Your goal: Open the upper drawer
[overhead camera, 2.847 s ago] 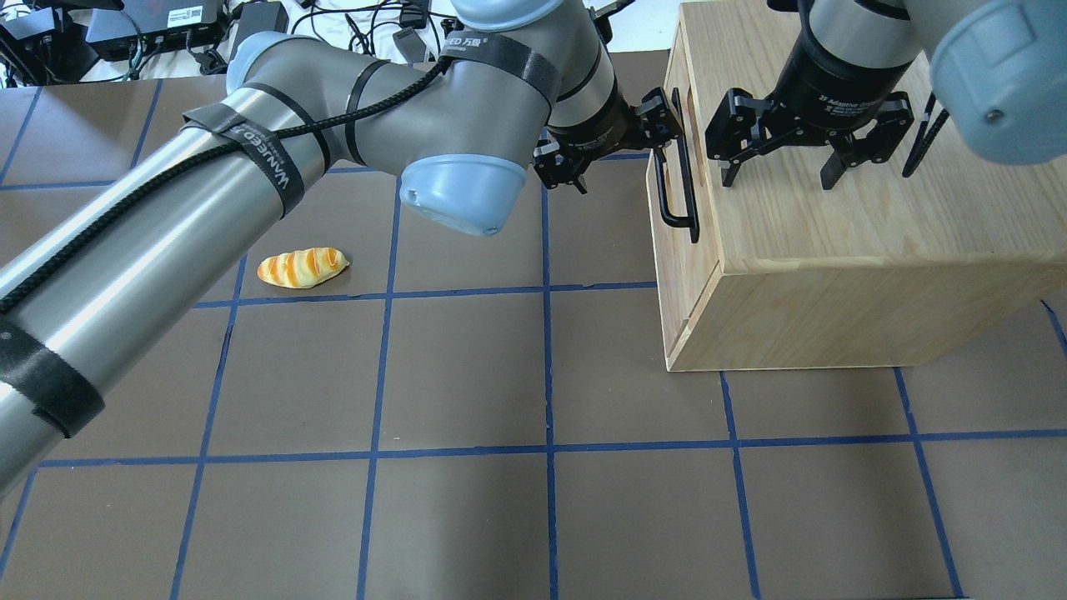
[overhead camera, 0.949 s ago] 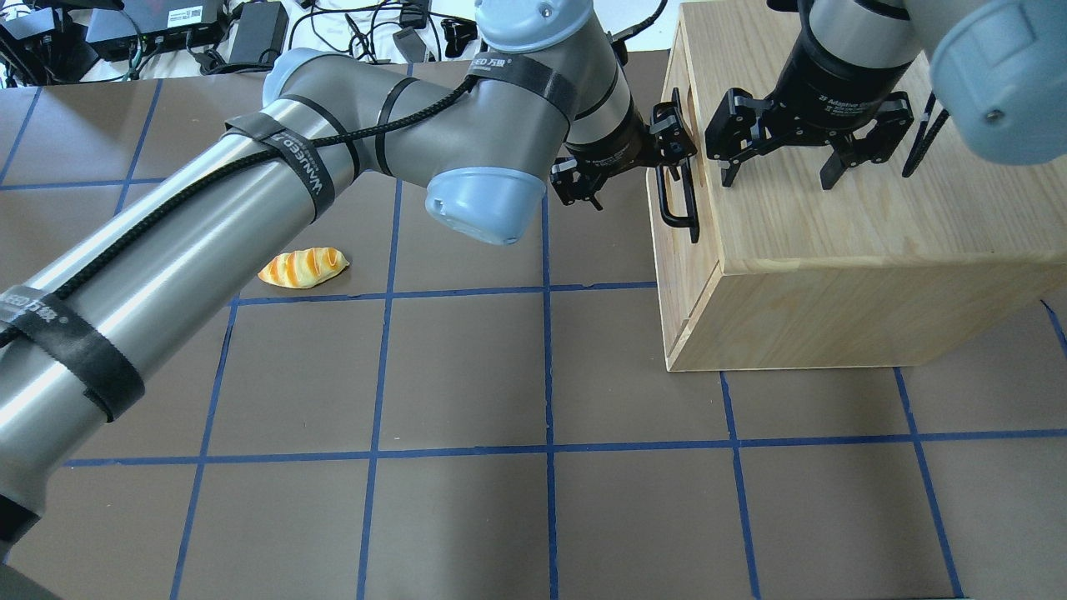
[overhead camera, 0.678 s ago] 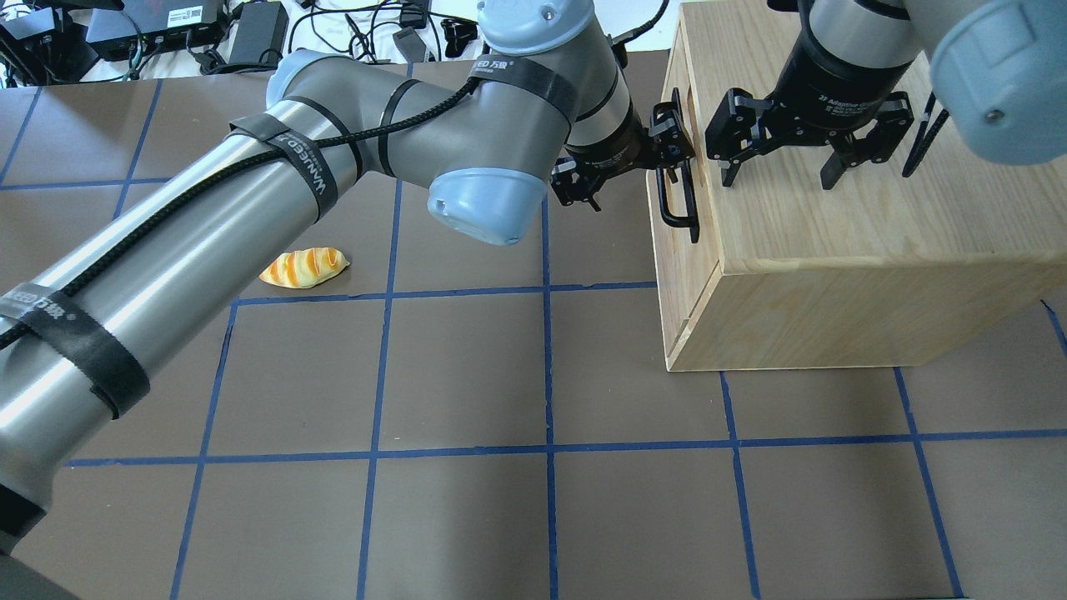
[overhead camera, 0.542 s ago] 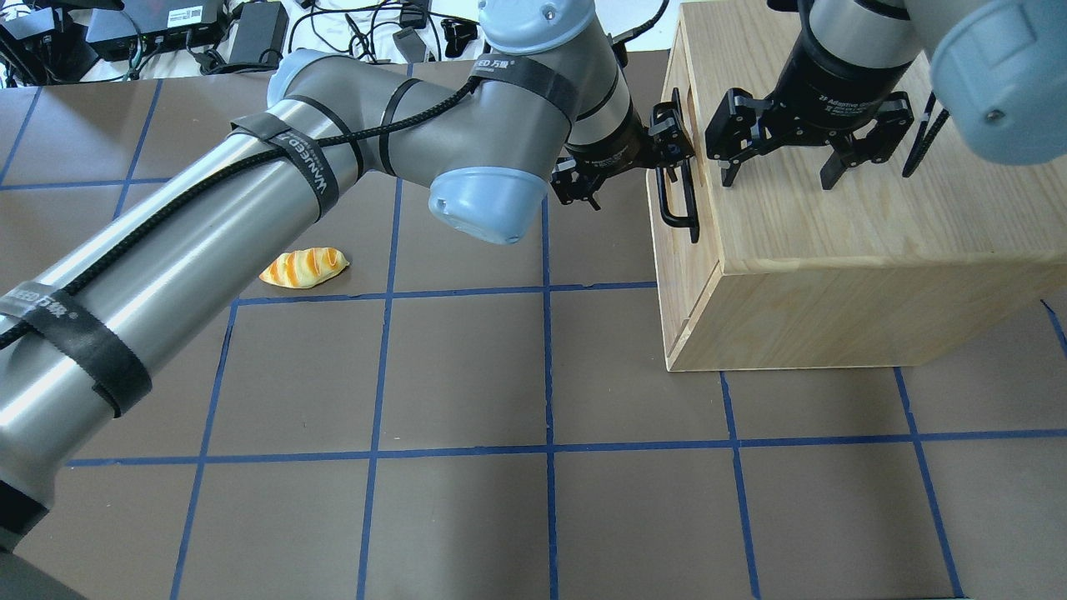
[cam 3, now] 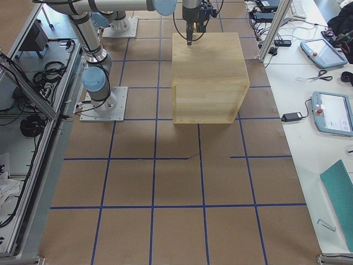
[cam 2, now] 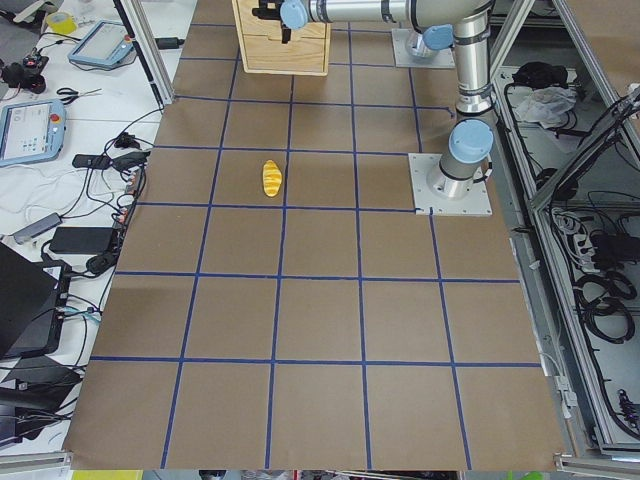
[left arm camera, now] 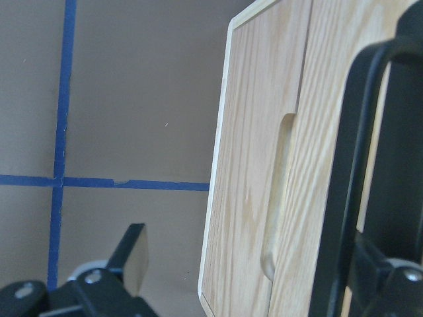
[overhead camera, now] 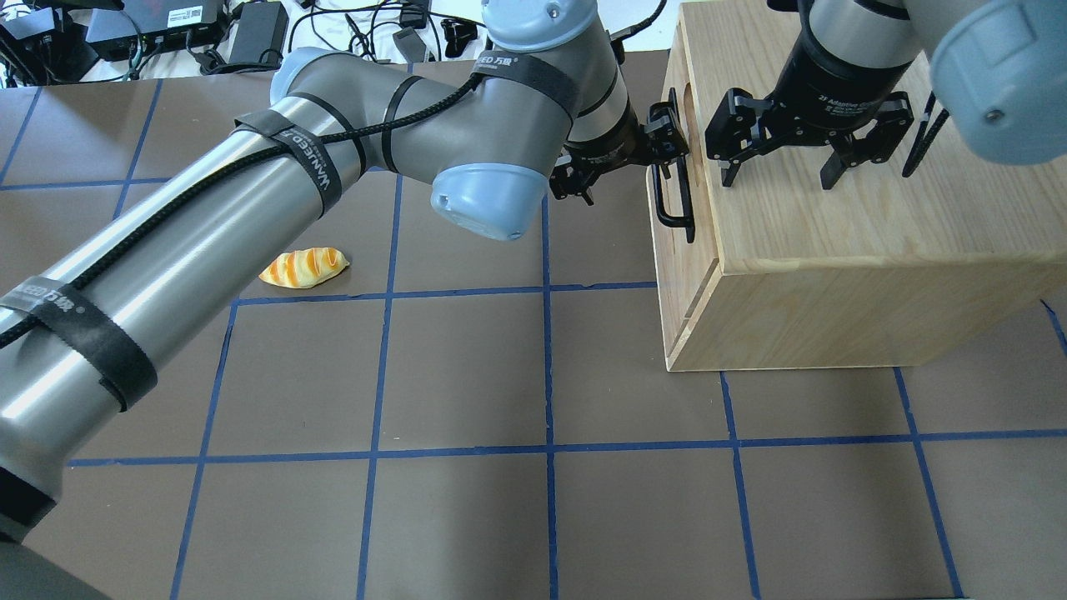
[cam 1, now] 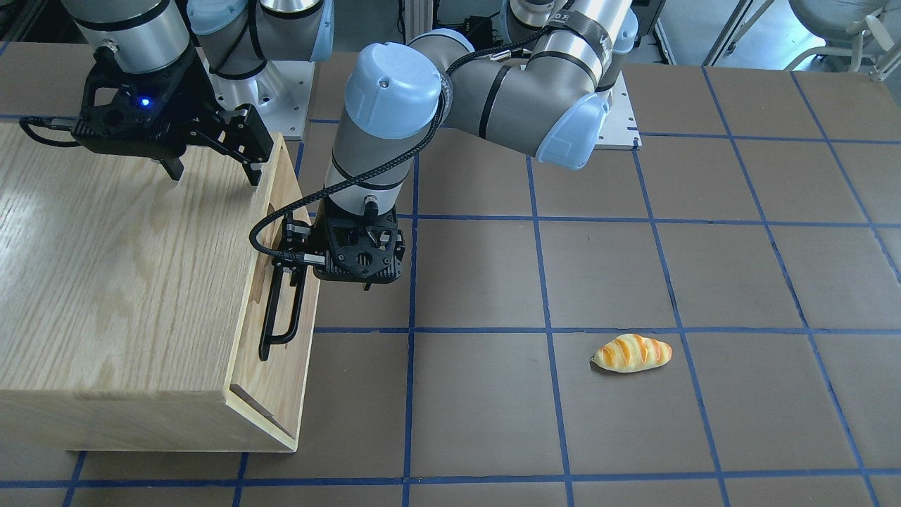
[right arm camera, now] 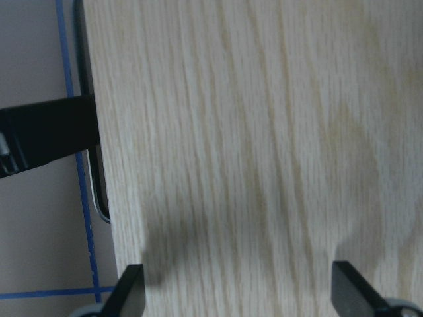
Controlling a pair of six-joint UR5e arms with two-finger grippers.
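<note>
A bread roll (overhead camera: pixel 303 267) lies at the left of the counter (overhead camera: pixel 467 375), well apart from everything else. My left arm reaches across to the right, and the left gripper (overhead camera: pixel 625 158) sits at the front of the cabinet (overhead camera: pixel 834 317), right at the black handle (overhead camera: pixel 673 196). Its fingers (left arm camera: pixel 134 254) are spread, not clamped. In the wrist view the bar stands between them, just beside one finger, while the other is out over the counter. The upper drawer (overhead camera: pixel 708 250) is in the top of the cabinet's left-facing front, at the far right of the counter. It may be out by a crack, but I can't say for sure from these angles. Furthest right, the right gripper (overhead camera: pixel 778 179) hangs over the cabinet's top, fingers released and wide, holding nothing.
</note>
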